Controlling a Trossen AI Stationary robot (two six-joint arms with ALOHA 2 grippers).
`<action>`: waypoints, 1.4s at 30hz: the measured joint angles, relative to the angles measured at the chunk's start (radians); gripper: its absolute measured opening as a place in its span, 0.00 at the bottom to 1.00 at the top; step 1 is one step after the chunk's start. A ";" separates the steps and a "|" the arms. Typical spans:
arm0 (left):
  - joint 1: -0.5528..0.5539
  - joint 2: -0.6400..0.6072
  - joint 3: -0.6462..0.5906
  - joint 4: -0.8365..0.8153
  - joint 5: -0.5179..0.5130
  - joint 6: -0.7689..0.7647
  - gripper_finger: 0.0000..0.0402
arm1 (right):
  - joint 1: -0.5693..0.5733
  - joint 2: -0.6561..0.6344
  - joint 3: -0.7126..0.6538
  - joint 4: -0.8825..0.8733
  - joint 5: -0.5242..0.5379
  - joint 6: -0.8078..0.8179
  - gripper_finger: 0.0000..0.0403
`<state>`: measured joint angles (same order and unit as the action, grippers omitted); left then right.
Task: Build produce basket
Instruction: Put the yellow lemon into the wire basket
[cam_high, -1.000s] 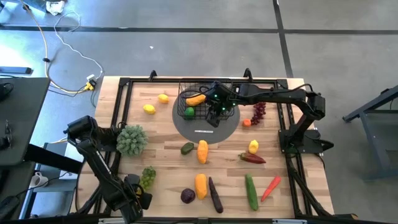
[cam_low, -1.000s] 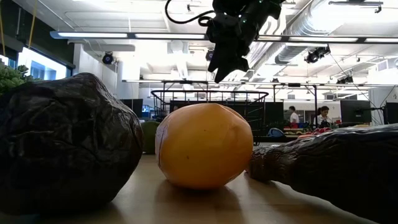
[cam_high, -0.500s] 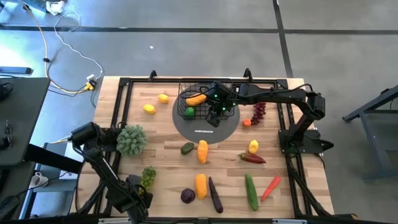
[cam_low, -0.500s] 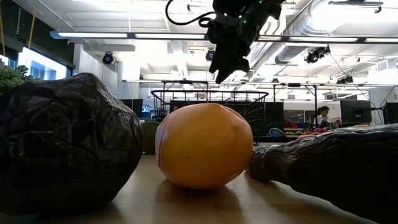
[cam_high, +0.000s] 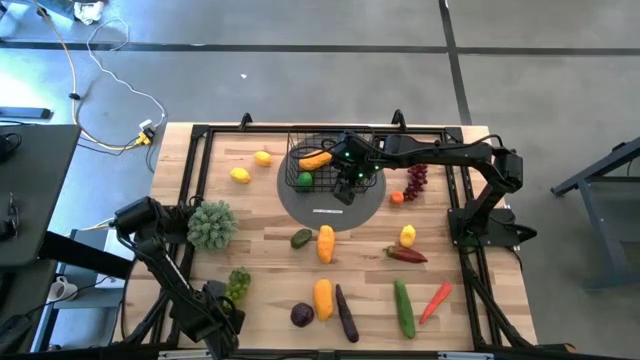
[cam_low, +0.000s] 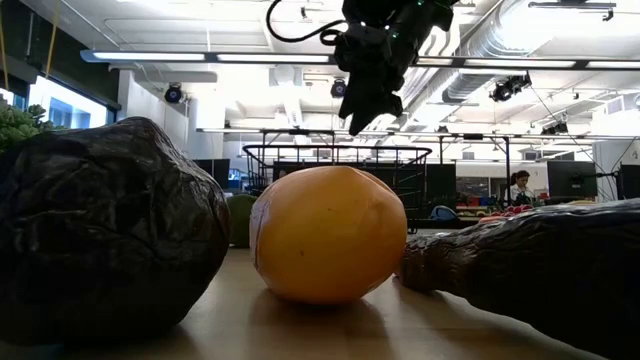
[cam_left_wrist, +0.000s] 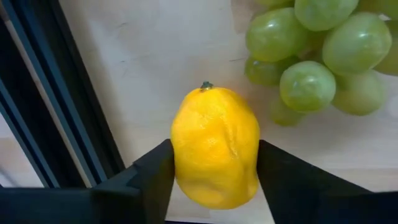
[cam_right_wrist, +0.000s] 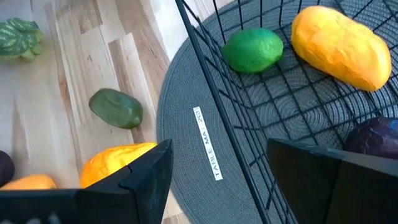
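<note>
1. Filling the basket (cam_high: 330, 162) is under way but far from finished: the wire basket sits on a round grey mat (cam_high: 315, 208) at the far middle of the counter (cam_high: 270, 250), and the right wrist view shows only a lime (cam_right_wrist: 252, 50), an orange-yellow fruit (cam_right_wrist: 341, 46) and the edge of a dark purple piece (cam_right_wrist: 376, 134) inside it.
2. Most of the produce lies loose on the counter: two lemons (cam_high: 250, 166) to the left of the basket, purple grapes (cam_high: 416, 180) and a small orange piece (cam_high: 397, 197) to its right, and an avocado (cam_high: 301, 238) with an orange fruit (cam_high: 326, 243) just in front of the mat.
3. Nearer the front edge lie a red pepper (cam_high: 405, 255), a cucumber (cam_high: 403, 307), a carrot-like piece (cam_high: 435, 301), an aubergine (cam_high: 346, 313) and a dark round piece (cam_high: 301, 315).
4. The left tool (cam_left_wrist: 214, 165) is at the counter's front left corner, its fingers pressed against both sides of a yellow lemon (cam_left_wrist: 216, 146) just beside the green grapes (cam_left_wrist: 317, 56); this looks like a fresh pick that has yet to travel to the basket.
5. The right tool (cam_high: 347, 185) hangs above the basket's near edge with its fingers spread and nothing between them.
6. Roughly a dozen pieces are left to move, so the job appears to be in its early part.
</note>
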<state>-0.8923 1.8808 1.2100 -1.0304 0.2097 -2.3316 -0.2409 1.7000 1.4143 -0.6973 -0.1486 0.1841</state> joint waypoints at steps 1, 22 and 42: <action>0.000 0.001 0.000 0.002 0.003 0.005 0.47 | 0.000 0.000 0.000 -0.003 0.000 0.000 0.59; -0.005 -0.127 0.097 -0.026 -0.039 0.004 0.35 | 0.000 -0.003 -0.001 0.012 0.000 -0.001 0.59; 0.184 -0.408 0.107 -0.205 -0.515 0.169 0.35 | -0.074 -0.021 0.153 0.010 0.001 -0.063 0.59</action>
<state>-0.7079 1.4723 1.3175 -1.2351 -0.3053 -2.1626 -0.3147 1.6791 1.5669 -0.6873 -0.1478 0.1211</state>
